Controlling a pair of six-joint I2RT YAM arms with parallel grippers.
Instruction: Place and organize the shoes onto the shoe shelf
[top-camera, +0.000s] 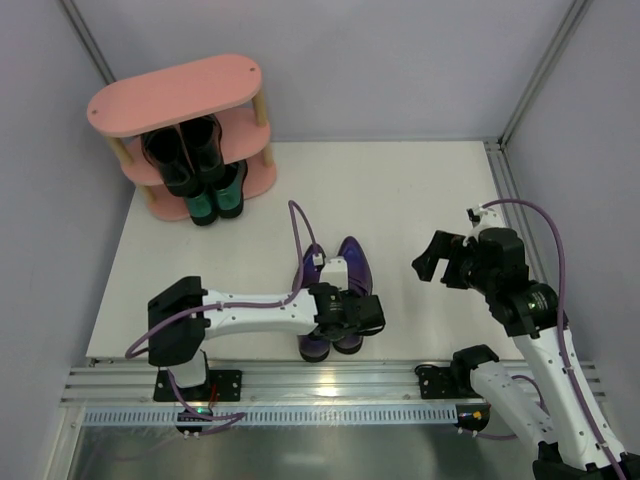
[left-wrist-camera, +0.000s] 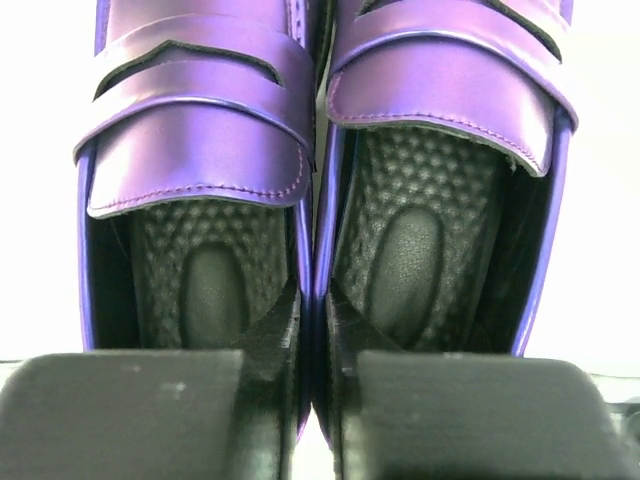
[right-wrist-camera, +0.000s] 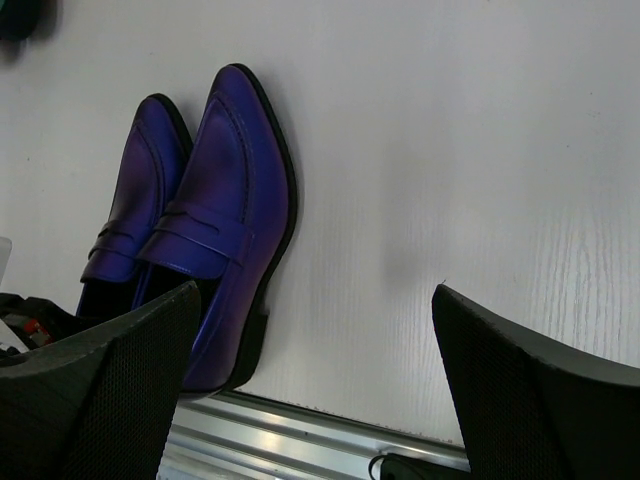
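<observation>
Two dark fingers (left-wrist-camera: 270, 335) of the left gripper (left-wrist-camera: 312, 305) are pressed nearly together, one sunk inside each of the purple shoes (top-camera: 352, 262), pinching the pair's two touching inner walls between them near the heel end. The pair stands side by side and touching on the white table (top-camera: 400, 190). Its long axis runs from 6 to 12 o'clock in the top view, with the pointed toes tipped slightly toward 1 o'clock and the heels close to the metal rail (top-camera: 300, 380) at the near edge. The gripper points down at a slant over the heel openings. Behind it the left arm (top-camera: 250, 310) lies low and almost level, reaching toward 3 o'clock from its base at about 7 o'clock. The right gripper (top-camera: 437, 262) hangs above the table at 3 o'clock of the pair, well apart from it, with its jaws spread wide and nothing between them. The right arm (top-camera: 530, 310) rises from its base at 5 o'clock and leans toward 11 o'clock. The pink shoe shelf (top-camera: 175, 95) stands in the far corner at 10 o'clock. The black shoes (top-camera: 185, 150) are on its middle board and the teal-green shoes (top-camera: 215, 203) on the bottom one, both with their heels facing out toward 5 o'clock.
</observation>
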